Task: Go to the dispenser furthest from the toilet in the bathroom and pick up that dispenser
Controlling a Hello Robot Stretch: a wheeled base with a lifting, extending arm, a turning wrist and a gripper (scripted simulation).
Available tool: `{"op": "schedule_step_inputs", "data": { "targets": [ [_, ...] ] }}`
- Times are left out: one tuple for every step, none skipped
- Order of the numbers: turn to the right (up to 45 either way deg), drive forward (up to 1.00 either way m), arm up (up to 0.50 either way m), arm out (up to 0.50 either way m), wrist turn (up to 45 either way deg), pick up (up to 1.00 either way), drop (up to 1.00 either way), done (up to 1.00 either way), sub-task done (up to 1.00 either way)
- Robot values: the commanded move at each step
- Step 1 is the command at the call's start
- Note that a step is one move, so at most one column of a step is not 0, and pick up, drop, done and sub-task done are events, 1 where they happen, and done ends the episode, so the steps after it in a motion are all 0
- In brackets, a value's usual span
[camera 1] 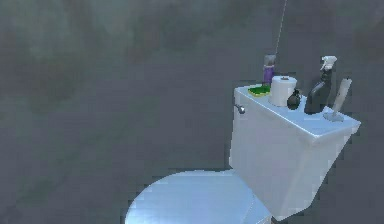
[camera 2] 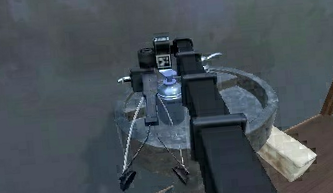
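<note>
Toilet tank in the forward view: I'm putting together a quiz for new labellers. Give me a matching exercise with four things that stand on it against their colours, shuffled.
Things on the toilet tank:
1. paper roll
2. spray bottle
3. flat pad
4. slim bottle

Colours:
a. green
b. purple
c. white
d. black

Pairs: 1-c, 2-d, 3-a, 4-b.
</note>
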Motion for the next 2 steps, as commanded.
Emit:
{"op": "schedule_step_inputs", "data": {
  "targets": [
    [0.0, 0.00, 0.00, 0.00, 45.0, 0.00, 0.00, 0.00, 0.00],
    [0.0, 0.00, 0.00, 0.00, 45.0, 0.00, 0.00, 0.00, 0.00]
  ]
}}
